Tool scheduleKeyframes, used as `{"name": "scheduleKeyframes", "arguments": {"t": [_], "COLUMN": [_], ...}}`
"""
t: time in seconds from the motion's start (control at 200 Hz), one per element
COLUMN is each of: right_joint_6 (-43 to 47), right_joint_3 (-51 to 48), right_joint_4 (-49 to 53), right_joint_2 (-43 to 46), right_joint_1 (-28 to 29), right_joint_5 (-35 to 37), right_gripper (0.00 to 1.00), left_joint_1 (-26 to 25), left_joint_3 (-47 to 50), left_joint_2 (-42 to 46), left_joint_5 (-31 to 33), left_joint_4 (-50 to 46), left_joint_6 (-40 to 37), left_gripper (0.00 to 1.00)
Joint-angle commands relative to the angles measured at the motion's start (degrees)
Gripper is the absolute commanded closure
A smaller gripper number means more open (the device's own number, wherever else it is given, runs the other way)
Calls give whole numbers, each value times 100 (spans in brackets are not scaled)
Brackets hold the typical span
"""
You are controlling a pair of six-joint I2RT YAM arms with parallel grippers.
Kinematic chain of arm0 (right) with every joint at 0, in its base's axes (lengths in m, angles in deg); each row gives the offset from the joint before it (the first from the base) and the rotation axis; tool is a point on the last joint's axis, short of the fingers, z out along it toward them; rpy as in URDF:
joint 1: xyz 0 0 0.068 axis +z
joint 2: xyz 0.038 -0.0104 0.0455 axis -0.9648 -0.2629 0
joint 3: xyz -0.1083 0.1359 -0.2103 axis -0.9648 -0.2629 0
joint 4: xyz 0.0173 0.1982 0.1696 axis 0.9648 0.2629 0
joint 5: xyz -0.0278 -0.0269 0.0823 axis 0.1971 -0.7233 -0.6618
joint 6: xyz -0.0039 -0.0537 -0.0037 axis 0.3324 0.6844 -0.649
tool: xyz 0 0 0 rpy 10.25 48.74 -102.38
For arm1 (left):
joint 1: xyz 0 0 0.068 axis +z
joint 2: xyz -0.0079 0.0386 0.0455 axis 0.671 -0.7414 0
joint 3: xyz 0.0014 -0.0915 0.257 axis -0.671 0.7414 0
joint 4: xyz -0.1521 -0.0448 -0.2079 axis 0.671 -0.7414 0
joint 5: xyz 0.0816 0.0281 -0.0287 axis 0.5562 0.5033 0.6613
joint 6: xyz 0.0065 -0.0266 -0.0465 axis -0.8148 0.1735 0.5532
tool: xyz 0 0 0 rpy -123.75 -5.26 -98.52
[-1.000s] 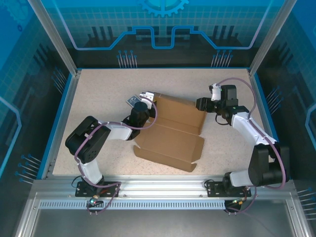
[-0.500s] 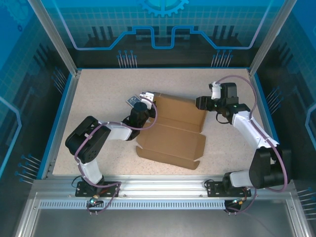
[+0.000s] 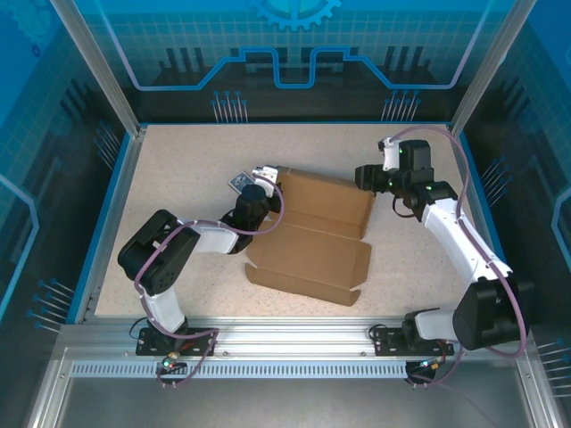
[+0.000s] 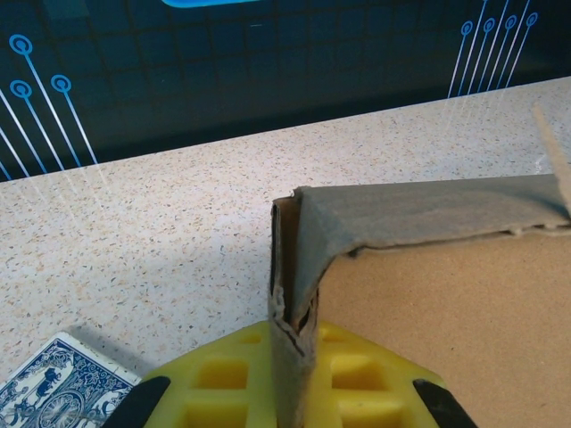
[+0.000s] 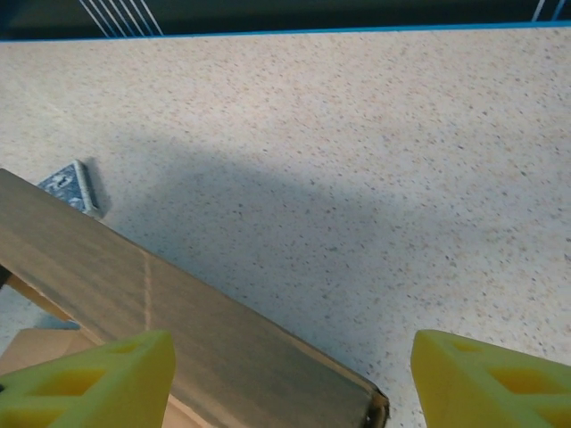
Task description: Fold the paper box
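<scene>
**Raising the back wall**

The cardboard box (image 3: 312, 236) lies half formed in the middle of the table (image 3: 178, 160). The left gripper (image 4: 290, 379) pinches its far-left corner wall upright (a card pack (image 4: 58, 392) lies just beside). The right gripper (image 5: 290, 374) gapes wide over the far-right corner, and probably needs to close there next.

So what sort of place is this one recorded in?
Probably a lab or demo robot cell: a speckled beige tabletop enclosed by silver aluminium frame posts and blue circuit-print wall panels.
</scene>
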Motion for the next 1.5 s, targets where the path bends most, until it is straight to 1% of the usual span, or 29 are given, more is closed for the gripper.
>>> {"name": "scheduleKeyframes", "arguments": {"t": [0.0,0.06,0.185,0.435,0.585,0.64,0.77,0.86,0.915,0.986,1.216,1.371,1.496], "right_joint_6": [-85,-171,-314,-476,-487,-469,-434,-399,-366,-337,-311,-294,-275], "right_joint_3": [46,0,-168,-575,-760,-849,-1041,-1185,-1198,-1446,-1619,-1616,-1590], "right_joint_4": [260,254,183,22,-57,-97,-196,-318,-372,-440,-536,-542,-528], "right_joint_2": [-142,-228,-326,-405,-291,-225,-37,108,184,309,470,471,474], "right_joint_1": [-110,-209,-222,-223,-208,-192,-177,-147,-132,-114,-68,-41,-39], "right_joint_5": [127,-126,-452,-565,-593,-577,-573,-583,-577,-584,-559,-531,-504], "right_gripper": [29,30,33,40,43,44,45,46,47,48,51,52,52], "left_joint_1": [4,12,4,1,-3,-4,-4,0,4,-4,4,1,9], "left_joint_3": [-117,-116,-108,-22,39,73,173,195,227,269,425,554,625], "left_joint_2": [52,53,61,93,178,237,353,384,415,469,729,1011,1251], "left_joint_5": [28,23,13,10,15,7,-50,-83,-88,-106,-324,-594,-811], "left_joint_4": [229,233,218,260,259,261,261,229,229,232,111,-184,-431], "left_joint_6": [67,77,87,114,144,163,250,302,331,367,520,608,694], "left_gripper": [100,100,100,100,96,91,85,76,73,69,59,52,49]}}
